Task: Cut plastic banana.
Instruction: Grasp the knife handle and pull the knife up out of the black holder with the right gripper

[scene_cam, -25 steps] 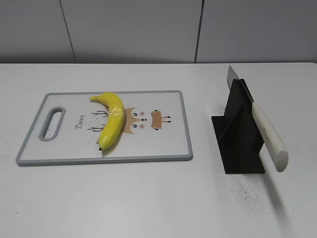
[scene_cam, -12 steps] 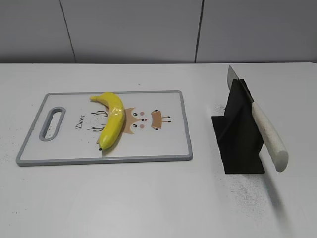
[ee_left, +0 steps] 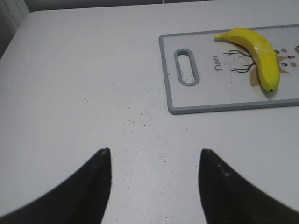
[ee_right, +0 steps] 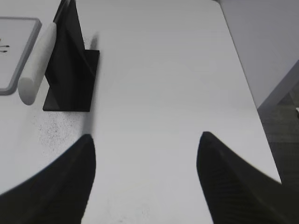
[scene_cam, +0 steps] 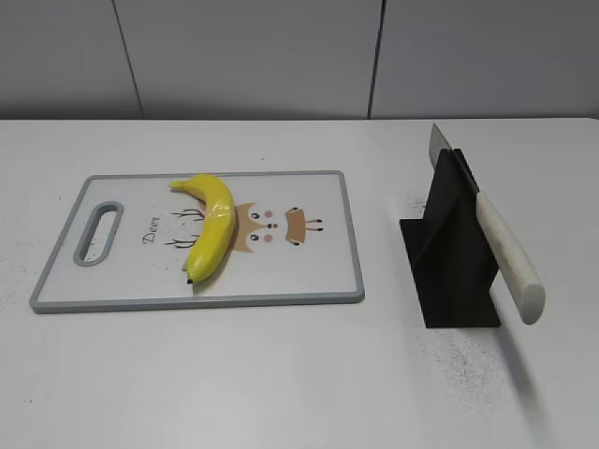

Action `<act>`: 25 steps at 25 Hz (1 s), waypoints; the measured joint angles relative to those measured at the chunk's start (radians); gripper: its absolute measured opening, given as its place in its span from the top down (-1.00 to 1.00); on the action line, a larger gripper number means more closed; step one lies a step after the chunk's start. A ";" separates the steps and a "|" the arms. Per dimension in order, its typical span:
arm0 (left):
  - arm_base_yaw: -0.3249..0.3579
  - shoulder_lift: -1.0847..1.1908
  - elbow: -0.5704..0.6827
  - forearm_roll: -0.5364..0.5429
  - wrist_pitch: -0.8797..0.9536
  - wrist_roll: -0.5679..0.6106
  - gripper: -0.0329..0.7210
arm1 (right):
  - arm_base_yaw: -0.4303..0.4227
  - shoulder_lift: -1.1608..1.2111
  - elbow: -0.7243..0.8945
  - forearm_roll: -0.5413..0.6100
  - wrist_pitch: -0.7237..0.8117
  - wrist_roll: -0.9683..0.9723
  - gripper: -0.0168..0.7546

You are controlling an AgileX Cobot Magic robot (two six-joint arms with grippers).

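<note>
The plastic banana (scene_cam: 211, 227) is glossy yellow with a dark tip and lies on a white cutting board (scene_cam: 309, 281) with a grey rim. It also shows in the left wrist view (ee_left: 258, 48) at the upper right. A knife (scene_cam: 505, 253) with a white handle rests slanted in a black stand (scene_cam: 449, 253); the right wrist view shows the handle (ee_right: 38, 58) and stand (ee_right: 70, 70) at upper left. My left gripper (ee_left: 154, 151) is open and empty over bare table, left of the board. My right gripper (ee_right: 147, 137) is open and empty, right of the stand. Neither gripper shows in the exterior view.
The white table (scene_cam: 281, 374) has dark specks near the stand and left of the board (ee_left: 177, 105). The table's right edge (ee_right: 243, 79) runs close to my right gripper, with floor beyond. A grey wall stands behind the table.
</note>
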 joint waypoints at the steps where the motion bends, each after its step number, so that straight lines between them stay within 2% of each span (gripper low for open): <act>1: 0.000 0.000 0.000 0.000 0.000 0.000 -0.55 | 0.000 0.023 -0.011 0.000 0.011 0.000 -0.38; 11: 0.000 0.000 0.000 0.000 0.000 0.000 -0.55 | 0.000 0.378 -0.172 0.000 0.142 0.040 -0.38; 16: 0.000 0.000 0.000 0.000 0.000 0.000 -0.55 | 0.002 0.511 -0.229 0.003 0.149 0.049 -0.38; 20: 0.000 0.000 0.000 0.000 0.000 0.000 -0.55 | 0.056 0.581 -0.240 0.004 0.149 0.071 -0.38; 25: 0.000 0.000 0.000 0.000 0.000 0.000 -0.55 | 0.174 0.681 -0.266 0.007 0.152 0.079 -0.38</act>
